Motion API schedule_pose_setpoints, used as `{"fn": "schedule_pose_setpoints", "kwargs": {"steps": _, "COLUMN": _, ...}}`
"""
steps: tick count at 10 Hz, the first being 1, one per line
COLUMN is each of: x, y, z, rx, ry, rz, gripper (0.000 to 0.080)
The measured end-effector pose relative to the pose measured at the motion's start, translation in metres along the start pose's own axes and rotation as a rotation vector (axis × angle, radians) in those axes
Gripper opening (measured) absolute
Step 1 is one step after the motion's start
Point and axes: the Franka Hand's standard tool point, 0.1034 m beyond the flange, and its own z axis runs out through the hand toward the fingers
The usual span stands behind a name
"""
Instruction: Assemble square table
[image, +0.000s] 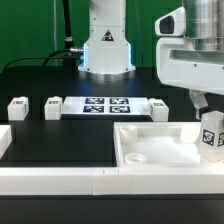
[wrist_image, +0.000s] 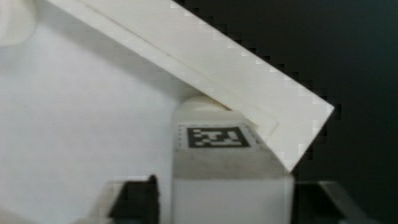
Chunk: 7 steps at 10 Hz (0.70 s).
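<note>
1. Pincer (image: 205, 112): partly closed on one leg (image: 210, 136), tag facing out.
2. Square table slab (image: 150, 142): underside up on the tabletop (image: 60, 135), its corner just below the pincer. One socket visibly filled.
3. Loose legs (image: 17, 108) (image: 52, 107) (image: 160, 108): well away from the pincer, flanking the marker board (image: 105, 105).
4. Judged early: three legs still to seat.

The white plastic square slab (image: 170, 146) lay at the black desk's (image: 60, 135) five o'clock, the marker board (image: 105, 106) at twelve, a small white block leg (image: 211, 135) at the slab's three o'clock.
</note>
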Motion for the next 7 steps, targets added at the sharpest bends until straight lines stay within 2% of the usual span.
{"fn": "schedule_pose_setpoints", "kwargs": {"steps": 1, "x": -0.0001, "y": 0.0002, "z": 0.0004, "rx": -0.001, "ry": 0.0, "rz": -0.046, "gripper": 0.0504}}
{"fn": "schedule_pose_setpoints", "kwargs": {"steps": 2, "x": -0.0001, "y": 0.0002, "z": 0.0005, "rx": -0.001, "ry": 0.0, "rz": -0.09, "gripper": 0.0504}}
{"fn": "schedule_pose_setpoints", "kwargs": {"steps": 3, "x": -0.0001, "y": 0.0002, "z": 0.0005, "rx": -0.001, "ry": 0.0, "rz": -0.175, "gripper": 0.0617}}
{"fn": "schedule_pose_setpoints", "kwargs": {"steps": 5, "x": -0.0001, "y": 0.0003, "z": 0.0005, "rx": -0.003, "ry": 0.001, "rz": -0.32, "gripper": 0.0642}}
{"fn": "schedule_pose_setpoints", "kwargs": {"steps": 7, "x": -0.0008, "y": -0.001, "z": -0.0007, "rx": -0.018, "ry": 0.009, "rz": -0.599, "gripper": 0.0648}}
